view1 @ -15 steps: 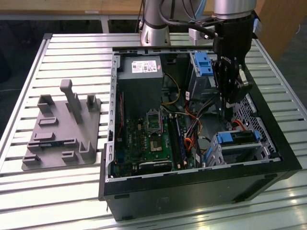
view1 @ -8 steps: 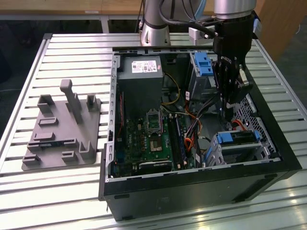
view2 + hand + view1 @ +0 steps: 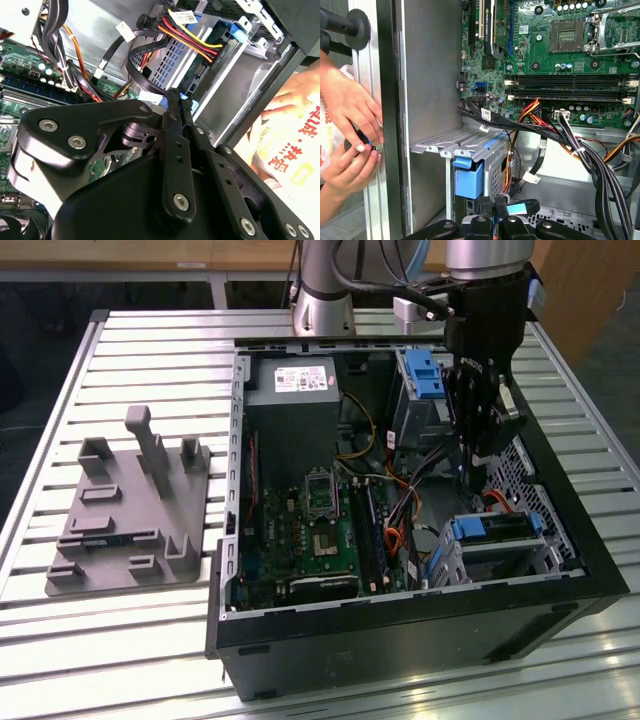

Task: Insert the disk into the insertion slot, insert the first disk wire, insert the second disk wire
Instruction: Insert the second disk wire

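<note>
The disk (image 3: 497,528), silver in a blue carrier, sits inside the insertion slot (image 3: 452,562), a silver cage at the case's near right corner in the exterior view. In the second wrist view a plug with red, orange and yellow wires (image 3: 196,46) is seated in the disk's end (image 3: 200,70). My gripper (image 3: 469,476) hangs inside the case just behind the cage. Its fingers (image 3: 173,107) are shut on the end of a flat black wire (image 3: 134,65) that loops towards the disk. The first wrist view shows the blue carrier (image 3: 469,176) and the gripper (image 3: 501,204).
A taller silver bay with a blue latch (image 3: 420,372) stands at the case's back right. The motherboard (image 3: 310,530) and cable bundles (image 3: 580,145) fill the case floor. A person's hands (image 3: 350,125) hold a small dark object beyond the case wall. A grey fixture plate (image 3: 130,510) lies on the exterior view's left.
</note>
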You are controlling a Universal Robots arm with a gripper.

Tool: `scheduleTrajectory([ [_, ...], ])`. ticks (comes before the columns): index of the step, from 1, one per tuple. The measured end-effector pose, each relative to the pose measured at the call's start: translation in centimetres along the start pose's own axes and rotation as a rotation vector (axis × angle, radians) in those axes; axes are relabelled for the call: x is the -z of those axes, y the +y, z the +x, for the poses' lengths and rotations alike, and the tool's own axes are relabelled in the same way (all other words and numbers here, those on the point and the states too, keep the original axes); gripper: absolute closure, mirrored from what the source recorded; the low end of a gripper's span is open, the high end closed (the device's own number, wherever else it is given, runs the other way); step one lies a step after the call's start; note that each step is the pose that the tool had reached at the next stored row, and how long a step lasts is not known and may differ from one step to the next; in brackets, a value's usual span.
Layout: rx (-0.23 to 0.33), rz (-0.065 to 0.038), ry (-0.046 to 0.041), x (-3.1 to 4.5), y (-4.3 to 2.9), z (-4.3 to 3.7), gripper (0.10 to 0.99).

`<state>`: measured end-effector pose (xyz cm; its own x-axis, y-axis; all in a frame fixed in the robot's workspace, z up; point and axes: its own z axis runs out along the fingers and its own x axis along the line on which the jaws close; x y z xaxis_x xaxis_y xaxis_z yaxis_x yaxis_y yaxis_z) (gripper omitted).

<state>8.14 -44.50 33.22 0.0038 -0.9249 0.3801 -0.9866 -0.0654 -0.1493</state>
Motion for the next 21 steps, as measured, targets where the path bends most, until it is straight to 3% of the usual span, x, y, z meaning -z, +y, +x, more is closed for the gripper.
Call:
scheduleTrajectory([
  [3, 0.0, -0.001, -0.0001, -0.01, -0.08, 0.0, 0.937],
  [6, 0.007, -0.015, -0.0002, -0.13, -0.75, 0.0, 0.937],
  [9, 0.019, -0.042, -0.0014, -0.26, -1.58, 0.0, 0.937],
  [14, 0.041, -0.097, -0.0053, -0.49, -2.95, 0.01, 0.937],
  [20, 0.06, -0.144, -0.0086, -0.75, -4.84, 0.05, 0.937],
  [21, 0.061, -0.146, -0.0094, -0.79, -5.03, 0.11, 0.937],
])
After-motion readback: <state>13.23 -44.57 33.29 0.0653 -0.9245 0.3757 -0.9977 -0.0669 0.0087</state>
